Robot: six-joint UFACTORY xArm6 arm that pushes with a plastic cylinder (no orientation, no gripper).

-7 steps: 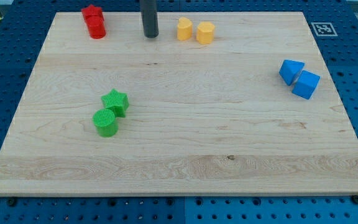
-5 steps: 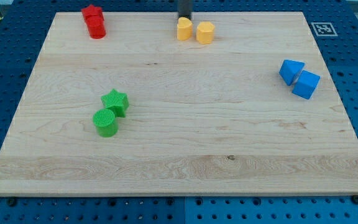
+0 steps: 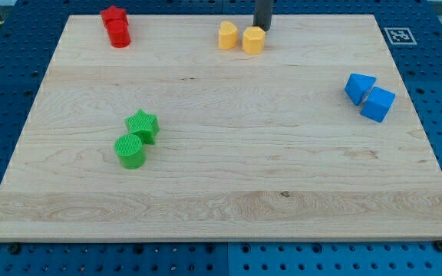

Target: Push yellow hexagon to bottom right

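The yellow hexagon point(image 3: 253, 40) sits near the view's top, right of centre, on the wooden board point(image 3: 221, 176). A second yellow block point(image 3: 228, 35), rounded on top, stands just to its left, almost touching it. My tip point(image 3: 262, 28) is right behind the hexagon, at its upper right edge, touching or nearly touching it. The rod runs up out of the view's top.
A red star and a red cylinder point(image 3: 117, 26) stand together at the top left. A green star point(image 3: 143, 125) and a green cylinder point(image 3: 130, 150) sit left of centre. A blue triangle point(image 3: 357, 87) and a blue cube point(image 3: 377, 103) sit at the right edge.
My tip has moved rightward along the top edge, from left of the yellow blocks to just behind the yellow hexagon. No block has moved.
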